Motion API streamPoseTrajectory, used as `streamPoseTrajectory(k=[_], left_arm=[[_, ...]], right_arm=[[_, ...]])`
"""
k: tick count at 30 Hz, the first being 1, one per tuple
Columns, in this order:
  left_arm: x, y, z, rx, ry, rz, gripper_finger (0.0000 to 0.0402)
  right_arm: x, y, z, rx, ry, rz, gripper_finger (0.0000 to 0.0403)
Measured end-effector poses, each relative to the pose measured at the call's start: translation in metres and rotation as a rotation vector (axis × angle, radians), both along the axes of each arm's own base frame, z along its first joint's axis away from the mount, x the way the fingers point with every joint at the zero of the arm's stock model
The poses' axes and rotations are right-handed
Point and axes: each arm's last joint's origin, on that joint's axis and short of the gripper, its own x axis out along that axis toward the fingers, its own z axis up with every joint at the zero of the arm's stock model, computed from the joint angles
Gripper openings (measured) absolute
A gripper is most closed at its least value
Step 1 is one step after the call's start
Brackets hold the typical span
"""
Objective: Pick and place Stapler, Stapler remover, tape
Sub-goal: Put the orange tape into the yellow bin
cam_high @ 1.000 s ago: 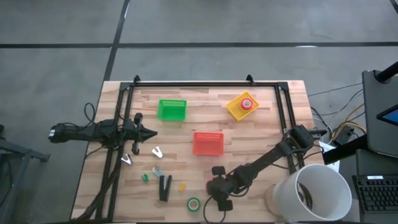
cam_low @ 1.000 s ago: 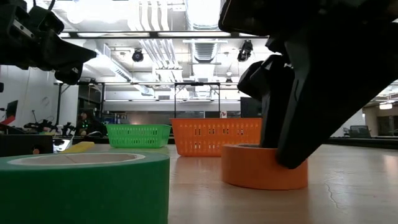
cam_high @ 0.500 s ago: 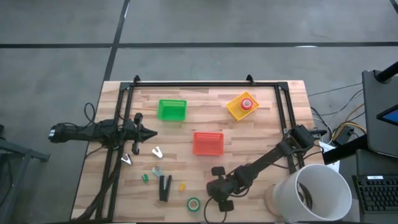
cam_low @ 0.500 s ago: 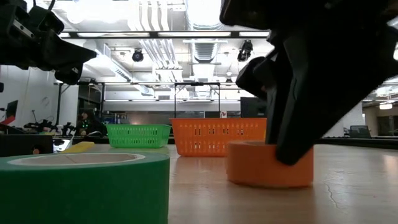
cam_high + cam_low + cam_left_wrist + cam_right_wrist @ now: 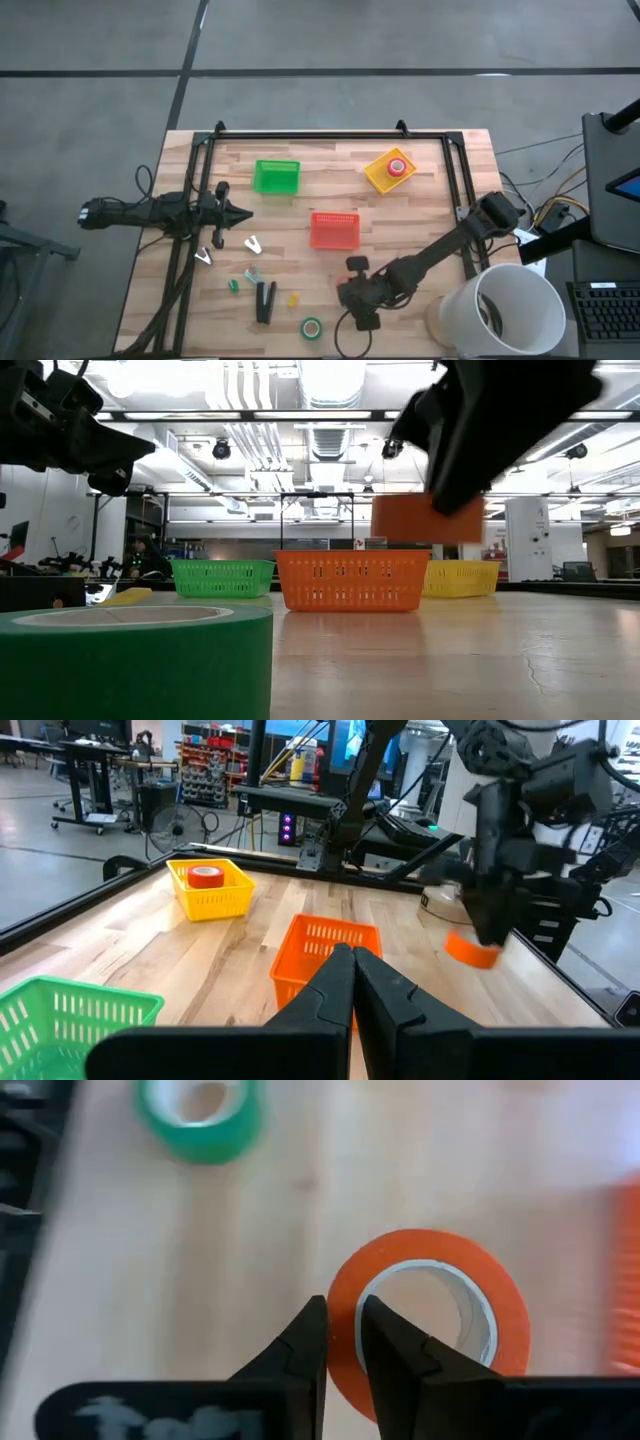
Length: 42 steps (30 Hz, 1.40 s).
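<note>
My right gripper (image 5: 361,303) is shut on an orange tape roll (image 5: 427,518), lifted above the table's near middle; the left wrist view shows the roll (image 5: 470,950) hanging under that gripper. The arm hides the roll in the high view. A green tape roll (image 5: 312,327) lies flat near the near edge. The black stapler (image 5: 265,300) lies flat left of it, with small green (image 5: 233,285) and yellow (image 5: 293,299) pieces beside it. A red tape roll (image 5: 398,166) sits in the yellow basket. My left gripper (image 5: 240,213) is shut and hovers at the table's left. My right gripper holds the orange roll by its ring wall (image 5: 343,1342), pinched with one finger (image 5: 392,1348) inside the hole and the other (image 5: 305,1348) outside. The fingers come from above, pointing down. The roll is lifted clear of the table and roughly level.
A green basket (image 5: 277,177), an orange basket (image 5: 334,230) and a yellow basket (image 5: 381,176) stand across the table's middle and far part. Small metal staple removers (image 5: 252,244) lie left of centre. A white bucket (image 5: 510,305) stands at the near right corner.
My right gripper has risen and shifted slightly toward the far right, having closed on the orange roll. The roll stood on the table a second ago, slid a little, and now hangs clear above it, at the height of the orange basket's top in the low view.
</note>
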Motion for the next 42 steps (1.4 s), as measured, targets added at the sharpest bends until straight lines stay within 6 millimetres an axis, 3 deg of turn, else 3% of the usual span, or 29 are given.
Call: streamPoseTrajectory(k=[7,17,23,30,42], left_arm=[[0.0,0.0,0.0,0.0,0.0,0.0,0.001],[0.0,0.0,0.0,0.0,0.001,0.0,0.001],[0.0,0.0,0.0,0.0,0.002,0.0,0.001],[0.0,0.0,-0.001,0.0,0.006,0.0,0.001],[0.0,0.0,-0.001,0.0,0.006,0.0,0.001]], right_arm=[[-0.016,-0.027,0.026,-0.242,-0.02,-0.13,0.0044],[-0.014,-0.085,0.03,-0.322,0.065,-0.342,0.0044],[-0.022,-0.123,0.032,-0.415,0.073,-0.49,0.0047],[-0.036,-0.171,0.037,-0.404,0.079,-0.619,0.0046],[-0.07,-0.245,0.019,-0.229,-0.077,-0.907,0.0047]])
